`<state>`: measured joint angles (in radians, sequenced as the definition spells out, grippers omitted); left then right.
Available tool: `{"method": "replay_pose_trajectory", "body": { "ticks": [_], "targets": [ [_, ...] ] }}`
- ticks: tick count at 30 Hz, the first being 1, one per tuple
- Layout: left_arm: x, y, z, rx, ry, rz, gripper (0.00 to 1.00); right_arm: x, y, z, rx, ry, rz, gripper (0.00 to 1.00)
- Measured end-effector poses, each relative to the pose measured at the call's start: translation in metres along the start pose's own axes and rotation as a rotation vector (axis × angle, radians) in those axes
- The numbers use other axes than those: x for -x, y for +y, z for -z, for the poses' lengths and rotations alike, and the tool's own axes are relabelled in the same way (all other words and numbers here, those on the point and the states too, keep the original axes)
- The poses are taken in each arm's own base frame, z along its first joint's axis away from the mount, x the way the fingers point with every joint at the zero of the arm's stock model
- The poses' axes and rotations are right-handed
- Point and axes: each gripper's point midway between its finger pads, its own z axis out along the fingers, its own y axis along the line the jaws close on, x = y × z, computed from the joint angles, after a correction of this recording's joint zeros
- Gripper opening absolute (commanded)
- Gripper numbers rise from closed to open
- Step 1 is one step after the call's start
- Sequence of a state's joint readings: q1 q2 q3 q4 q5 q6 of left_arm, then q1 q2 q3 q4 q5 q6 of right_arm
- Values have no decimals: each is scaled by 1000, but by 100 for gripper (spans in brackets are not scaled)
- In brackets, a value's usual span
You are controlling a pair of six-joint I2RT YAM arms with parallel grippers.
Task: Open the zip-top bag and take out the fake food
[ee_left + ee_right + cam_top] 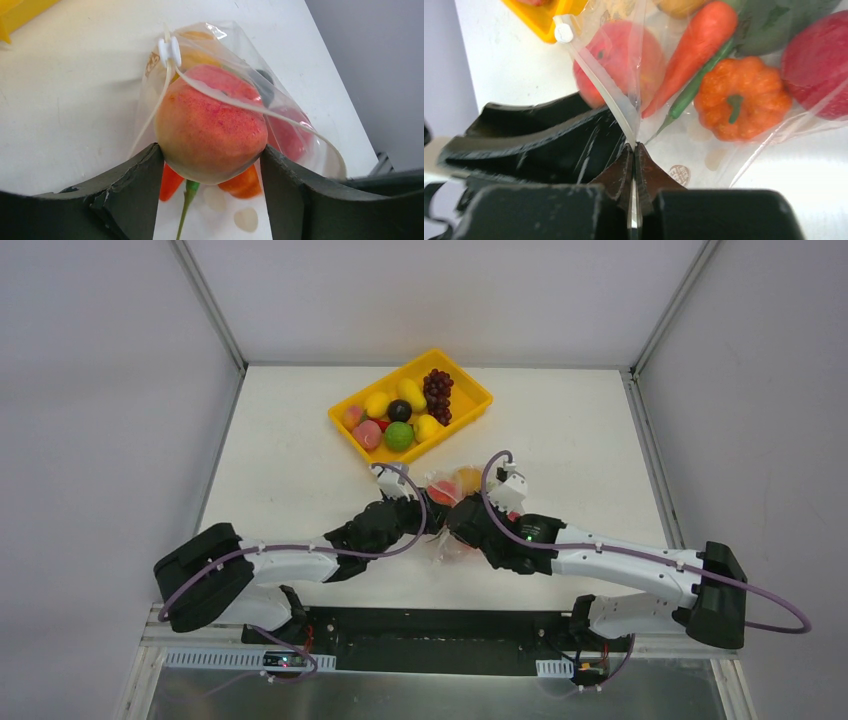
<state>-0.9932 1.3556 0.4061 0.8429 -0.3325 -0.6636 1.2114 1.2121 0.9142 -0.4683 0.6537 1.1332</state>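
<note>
Left fingers (pixel 132 180): spreading wide, clasping peach (pixel 210 132) on both sides.
Right fingers (pixel 650 175): pinching shut on zip-top bag (pixel 684 172) edge.

Bag mid-worktop, tray behind it.
The bag (pixel 458 486) lies on the worktop (pixel 290 460) just before the tray (pixel 463 376), which holds grapes (pixel 437 395) at its far right end. A peach (pixel 210 130) sits at the bag's mouth between the left gripper (pixel 211 148) jaws; the carrot (pixel 694 50) and pumpkin (pixel 741 97) lie deeper inside. The right gripper (pixel 634 146) jaws pinch the bag's zip edge.
</note>
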Motion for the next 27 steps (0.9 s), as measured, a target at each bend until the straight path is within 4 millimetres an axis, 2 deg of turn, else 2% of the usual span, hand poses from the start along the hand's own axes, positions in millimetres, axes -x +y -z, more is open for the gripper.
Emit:
{"method": "replay_pose_trajectory", "body": {
  "ticks": [5,12,16,18,21,24,27],
  "targets": [
    [-4,-10,12,-8,115,-30,24,10,-14,-2,-50,-50,35,0],
    [-36,12,35,73,329,-112,24,18,-23,-1,-77,-83,74,0],
    [-40,10,55,48,404,-129,25,20,-28,-1,-93,-91,99,0],
    [-34,2,65,17,426,-136,24,20,-31,-1,-103,-93,109,0],
    [-8,-18,78,-50,403,-138,24,19,-38,-3,-119,-97,121,0],
    [28,-36,89,-97,357,-122,25,14,-53,-6,-152,-92,143,0],
    [65,-40,94,-98,301,-100,26,9,-65,-9,-177,-87,156,0]
  ]
}}
